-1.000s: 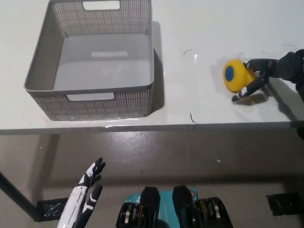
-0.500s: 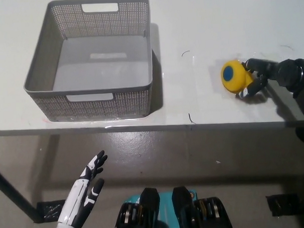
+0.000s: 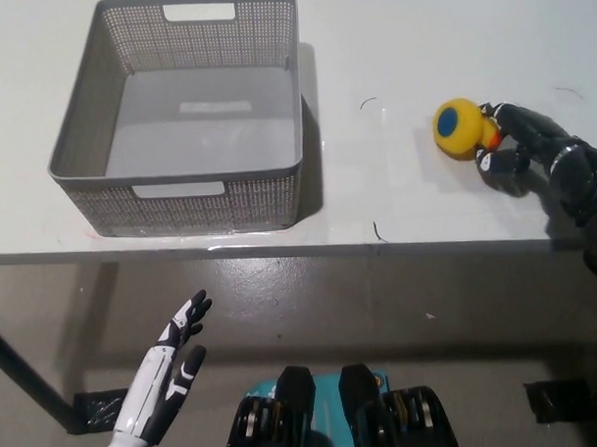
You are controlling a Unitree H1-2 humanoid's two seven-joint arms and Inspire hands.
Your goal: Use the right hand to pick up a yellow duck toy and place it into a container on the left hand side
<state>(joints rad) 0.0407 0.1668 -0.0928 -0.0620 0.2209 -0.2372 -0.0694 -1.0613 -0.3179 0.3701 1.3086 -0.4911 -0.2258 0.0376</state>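
The white counter (image 3: 390, 44) carries the duck (image 3: 462, 129) on its right part, well apart from the grey basket (image 3: 180, 198) on the left. The duck lies just left of the right hand (image 3: 526, 147), whose fingers touch its side but, in my judgement, do not yet close around it. The left hand (image 3: 167, 380) rests open in front of the counter, far away.
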